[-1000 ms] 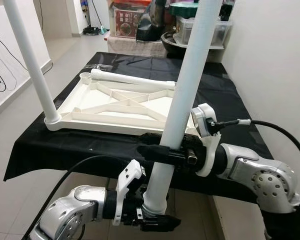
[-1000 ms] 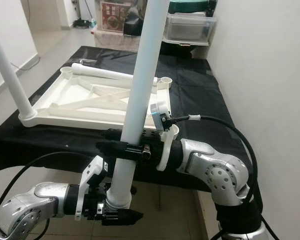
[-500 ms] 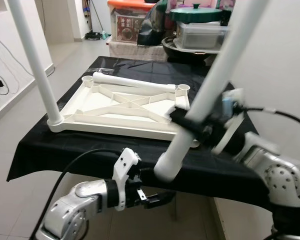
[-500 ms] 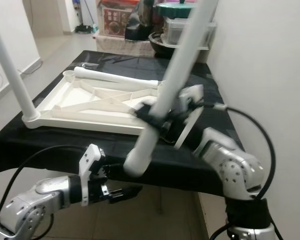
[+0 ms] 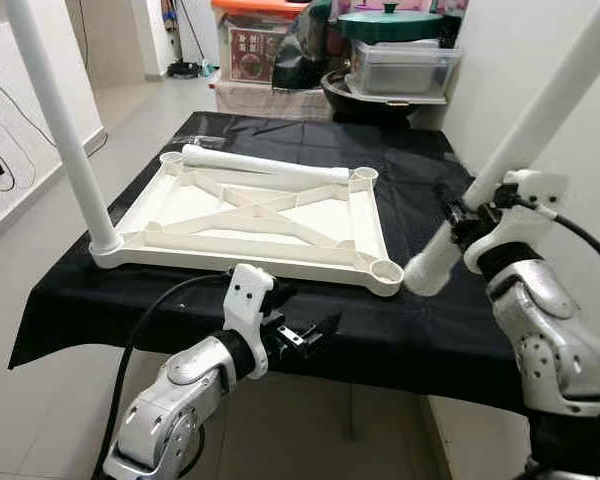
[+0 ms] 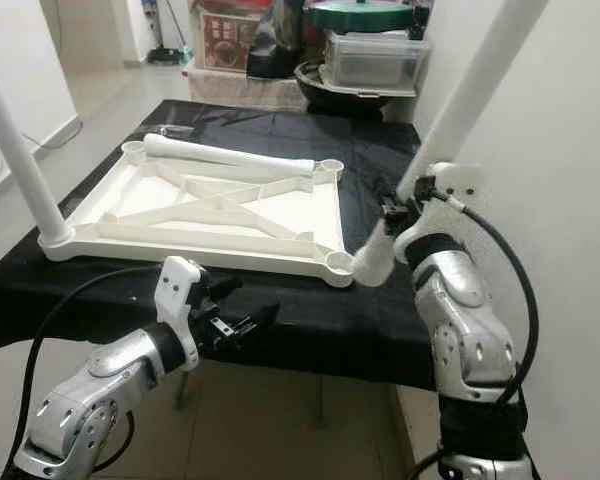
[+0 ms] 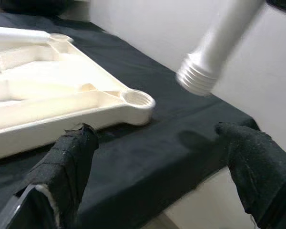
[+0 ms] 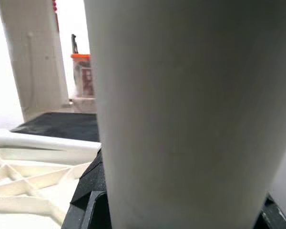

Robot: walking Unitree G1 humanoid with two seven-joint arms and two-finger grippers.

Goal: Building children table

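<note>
Step in hand: fitting a second leg to the upturned tabletop (image 5: 260,215), which lies on the black-draped desk (image 5: 420,330).
Right pincer (image 5: 472,212): clamped round the white leg (image 5: 520,145), holding it tilted, top leaning away to the robot's right.
Leg's threaded end (image 7: 196,78): hangs in the air just beside the near right corner socket (image 5: 386,270), above the cloth, not over the hole.
Left pincer (image 5: 305,335): fingers spread apart and holding nothing, low at the desk's front edge, pointing toward that same socket (image 7: 137,100).
Fitted leg (image 5: 60,130): stands upright in the near left corner.
Spare leg (image 5: 265,165): lies along the far edge of the tabletop, between the two far sockets.
Background: a lidded plastic box (image 5: 400,70) and a dark pot beyond the desk.
Next move, as I judge it: bring the leg upright, shift its threaded end over the socket, lower it in and turn; the left pincer may steady the lower part.
Risk: a slanted entry could cross the threads.
</note>
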